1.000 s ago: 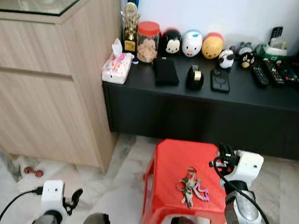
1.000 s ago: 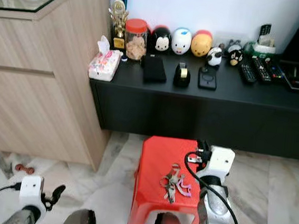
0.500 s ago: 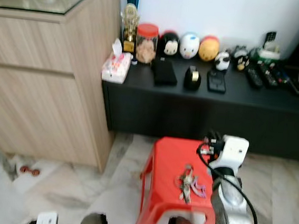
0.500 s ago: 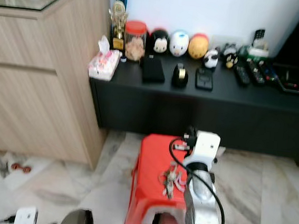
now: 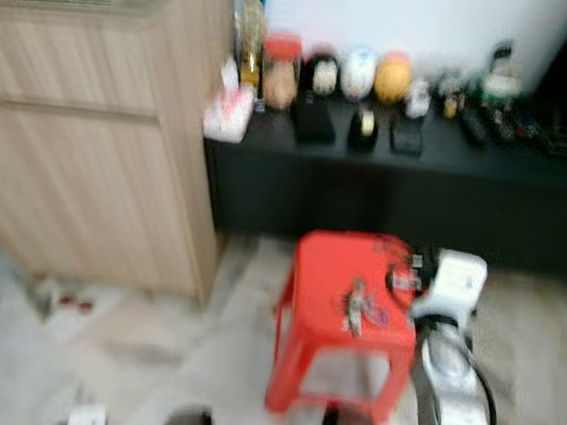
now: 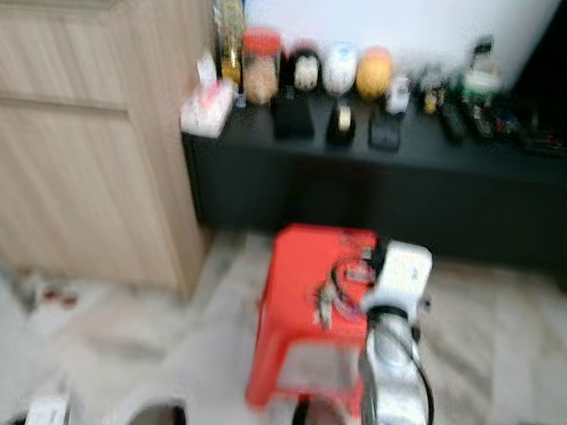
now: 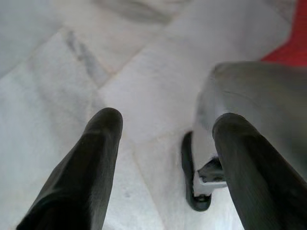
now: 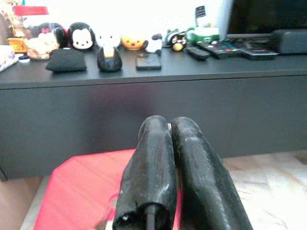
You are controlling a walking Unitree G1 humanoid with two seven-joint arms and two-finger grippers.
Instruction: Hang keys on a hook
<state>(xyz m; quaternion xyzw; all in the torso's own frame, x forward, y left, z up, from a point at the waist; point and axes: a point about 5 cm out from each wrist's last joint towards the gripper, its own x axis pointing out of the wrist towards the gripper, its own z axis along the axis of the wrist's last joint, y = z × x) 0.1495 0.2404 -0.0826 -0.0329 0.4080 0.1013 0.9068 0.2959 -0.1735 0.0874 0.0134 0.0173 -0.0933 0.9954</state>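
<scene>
Low at the robot's left side, the left gripper (image 7: 165,129) hangs over the pale marble floor (image 7: 144,72), its two black fingers (image 7: 103,129) spread wide apart with nothing between them. Part of the robot's own grey leg and foot shows just beyond them, and a corner of red at the edge of that wrist view.

Nearer the middle, the right arm (image 5: 447,389) reaches forward, its white wrist block at the right edge of a red plastic stool (image 5: 322,277). Seen from its wrist, the right gripper (image 8: 165,129) has its fingers (image 8: 151,158) pressed together, side by side, holding nothing, and it hovers over the stool's top.

On the stool's seat lie the keys (image 5: 357,305), a small bunch toward the right half of the seat, just beside the right wrist. The head views are blurred, so the single keys cannot be told apart.

To the left of the stool stands a light wooden cabinet (image 5: 88,154) with a glass top. Behind the stool runs a long, low black sideboard (image 5: 407,184) against a white wall. Along its top sit a pink tissue pack (image 5: 228,115), a red-lidded jar (image 5: 281,72), a row of round toy figures (image 8: 81,36), a black pouch (image 8: 66,60), and remote controls (image 8: 218,48) toward the right.
</scene>
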